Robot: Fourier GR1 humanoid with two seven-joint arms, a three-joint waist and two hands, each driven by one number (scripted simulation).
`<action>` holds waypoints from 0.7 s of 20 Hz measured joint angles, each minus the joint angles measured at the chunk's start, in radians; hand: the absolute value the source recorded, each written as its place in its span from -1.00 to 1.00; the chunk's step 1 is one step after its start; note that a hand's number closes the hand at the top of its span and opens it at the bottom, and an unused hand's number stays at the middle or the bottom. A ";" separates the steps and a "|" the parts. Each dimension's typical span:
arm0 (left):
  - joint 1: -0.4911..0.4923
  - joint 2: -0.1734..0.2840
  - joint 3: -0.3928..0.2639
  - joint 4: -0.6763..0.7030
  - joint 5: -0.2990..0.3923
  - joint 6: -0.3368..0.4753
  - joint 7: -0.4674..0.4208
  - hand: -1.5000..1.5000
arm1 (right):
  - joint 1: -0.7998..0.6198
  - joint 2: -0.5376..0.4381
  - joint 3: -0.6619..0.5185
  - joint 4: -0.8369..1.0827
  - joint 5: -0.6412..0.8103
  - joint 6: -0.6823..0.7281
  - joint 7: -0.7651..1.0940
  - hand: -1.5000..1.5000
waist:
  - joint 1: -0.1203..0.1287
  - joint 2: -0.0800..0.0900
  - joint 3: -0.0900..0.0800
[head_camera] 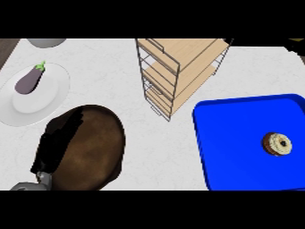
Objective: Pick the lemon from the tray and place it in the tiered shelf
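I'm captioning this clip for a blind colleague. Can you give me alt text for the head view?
A blue tray at the right of a white counter holds a doughnut-like ringed item; no lemon shows. A wire tiered shelf with wooden levels stands behind it; at left are an eggplant on a white plate, a brown bowl, and the robot's left hand.

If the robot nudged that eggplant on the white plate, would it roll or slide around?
The eggplant looks rounded and glossy, so it would probably roll sideways or slip rather than stay put. Its long shape suggests it would pivot if pushed near one end. The white plate looks shallow, so its rim may barely stop it.
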 measured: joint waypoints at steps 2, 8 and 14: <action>0.010 -0.007 -0.007 -0.019 -0.008 0.005 0.009 0.00 | -0.066 0.037 0.011 0.046 0.027 -0.026 0.035 1.00 | 0.005 0.001 0.000; -0.012 -0.027 -0.012 -0.009 -0.032 0.012 0.012 0.00 | -0.251 0.120 0.030 0.276 0.108 -0.099 0.028 1.00 | 0.016 0.006 0.000; -0.022 -0.029 -0.001 0.013 -0.029 -0.007 -0.004 0.00 | -0.370 0.196 0.072 0.464 0.195 -0.165 -0.039 1.00 | 0.023 0.010 0.000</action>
